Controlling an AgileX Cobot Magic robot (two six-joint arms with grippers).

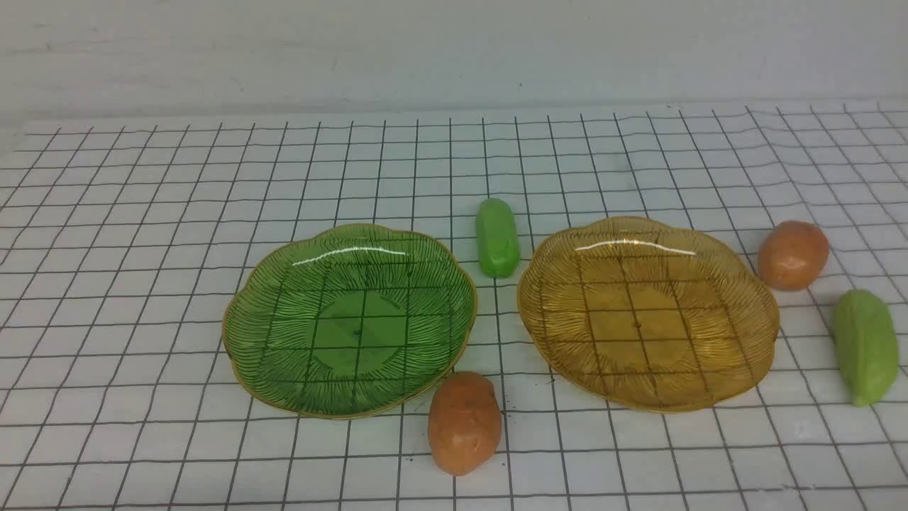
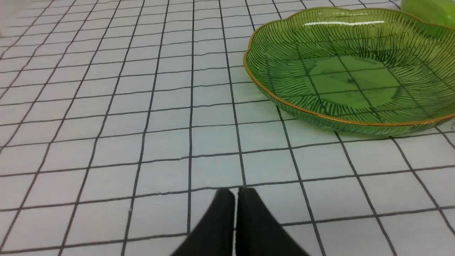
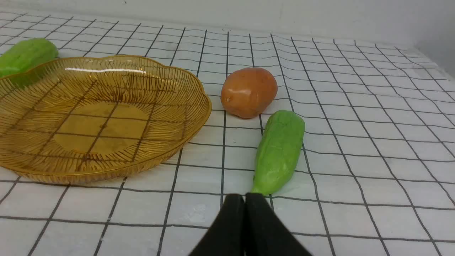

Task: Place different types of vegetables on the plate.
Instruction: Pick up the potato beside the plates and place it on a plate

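- Nothing is on a plate yet. The amber plate [image 1: 647, 312] is bare, and so is the green plate [image 1: 350, 319] to its left on the gridded tabletop [image 1: 142, 213].
- The cucumber [image 1: 496, 238] lies just beside the amber plate's far-left rim.
- The far potato [image 1: 792, 255] sits near the amber plate's far-right rim.
- The gourd [image 1: 865, 346] lies to the amber plate's right, a little apart from it.
- The near potato [image 1: 464, 423] rests off the amber plate's near-left rim.
- My left claw [image 2: 236, 192] is pressed together and holds nothing. It hangs over bare tabletop beyond the green plate, well apart from the amber plate.
- My right claw [image 3: 244, 197] is also pressed together and empty. Its tips are high above the table and well short of the gourd, to the amber plate's right.
- I judge the first pick has not begun, and the gourd suits the right claw best.
- I would spread the claw first, then close across the gourd's thick middle, since the tapered tip may squirt free.
- I would lift it clear of the amber plate's raised scalloped rim and set it on the flat centre, then add a potato for variety.
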